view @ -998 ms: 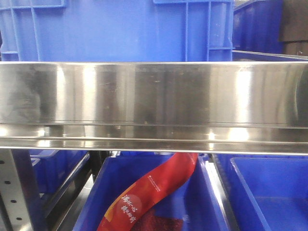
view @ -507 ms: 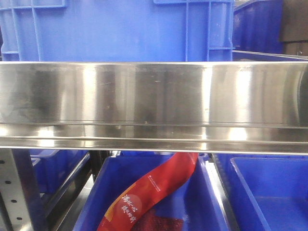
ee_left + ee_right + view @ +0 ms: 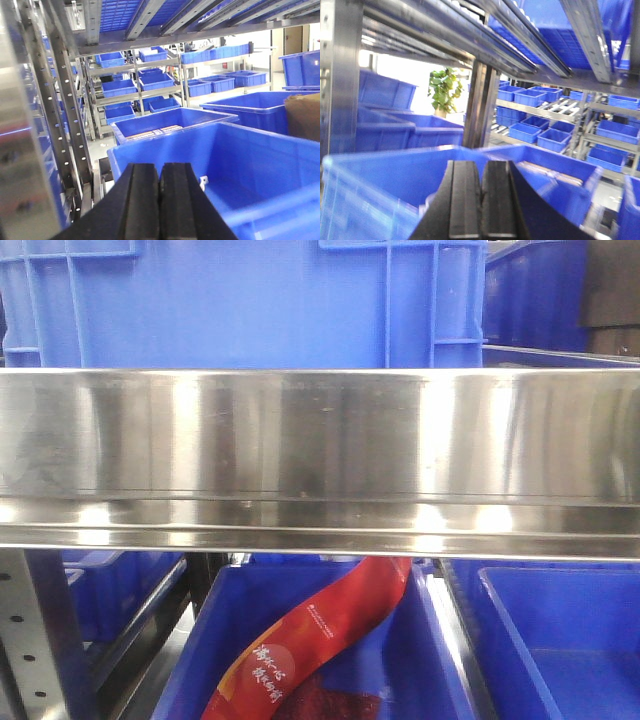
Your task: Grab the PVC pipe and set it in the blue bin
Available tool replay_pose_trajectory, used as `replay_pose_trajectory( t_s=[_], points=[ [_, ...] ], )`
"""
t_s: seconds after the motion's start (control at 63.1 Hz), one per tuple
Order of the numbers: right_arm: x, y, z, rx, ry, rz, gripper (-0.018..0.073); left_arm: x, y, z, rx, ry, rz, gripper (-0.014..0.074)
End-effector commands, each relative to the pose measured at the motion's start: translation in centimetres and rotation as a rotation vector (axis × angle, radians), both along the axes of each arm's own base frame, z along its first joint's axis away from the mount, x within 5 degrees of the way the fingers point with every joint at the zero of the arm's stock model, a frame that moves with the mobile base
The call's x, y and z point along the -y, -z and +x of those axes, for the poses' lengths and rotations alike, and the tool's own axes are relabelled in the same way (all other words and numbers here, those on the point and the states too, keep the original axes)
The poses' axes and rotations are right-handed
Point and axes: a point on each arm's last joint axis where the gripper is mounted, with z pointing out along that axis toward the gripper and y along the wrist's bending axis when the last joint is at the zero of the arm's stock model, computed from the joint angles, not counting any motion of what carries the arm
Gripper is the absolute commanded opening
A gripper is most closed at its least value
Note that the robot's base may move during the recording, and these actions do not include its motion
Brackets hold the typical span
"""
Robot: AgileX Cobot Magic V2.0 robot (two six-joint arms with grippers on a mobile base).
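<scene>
In the left wrist view my left gripper (image 3: 160,167) is shut, pads pressed together with nothing between them, above the near corner of a large blue bin (image 3: 250,150). A small white tab with a hole (image 3: 203,181), seemingly one end of the PVC pipe, shows inside that bin just right of the fingers; the rest of it is hidden. In the right wrist view my right gripper (image 3: 481,162) is shut and empty above a blue bin (image 3: 375,185). A pale blurred bit (image 3: 425,204) lies left of its fingers. Neither gripper shows in the front view.
A wide stainless shelf rail (image 3: 320,450) fills the front view, with a blue bin (image 3: 250,300) above and a bin holding a red packet (image 3: 320,640) below. Perforated steel uprights (image 3: 60,100) stand left. Shelf beams (image 3: 470,35) run overhead. A brown box (image 3: 302,117) sits at the right.
Only the reflections on the steel rail have shifted slightly in the front view; nothing else has visibly moved.
</scene>
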Motion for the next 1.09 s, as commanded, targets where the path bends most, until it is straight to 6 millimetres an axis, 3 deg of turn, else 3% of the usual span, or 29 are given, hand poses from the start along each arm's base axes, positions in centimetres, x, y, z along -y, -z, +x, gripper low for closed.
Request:
replay_pose_trajectory(
  t_s=[0.0, 0.301, 0.602, 1.077],
  points=[
    [0.3, 0.8, -0.9, 0.009, 0.013, -0.023, -0.0162, -0.4, 0.5, -1.3, 0.027, 0.010, -0.023, -0.0111],
    [0.9, 4.6, -2.3, -0.080, 0.030, -0.086, -0.0162, -1.2, 4.0, -3.7, -0.004, 0.008, -0.013, -0.0111],
    [1.1, 6.4, -2.7, -0.215, 0.033, -0.118, -0.0162, -1.1, 8.8, -3.3, -0.117, 0.008, 0.028, -0.0111],
    [1.1, 6.3, -2.7, -0.205, 0.031, -0.111, -0.0162, -1.0, 8.8, -3.3, -0.102, 0.013, -0.006, -0.0111]
  ],
)
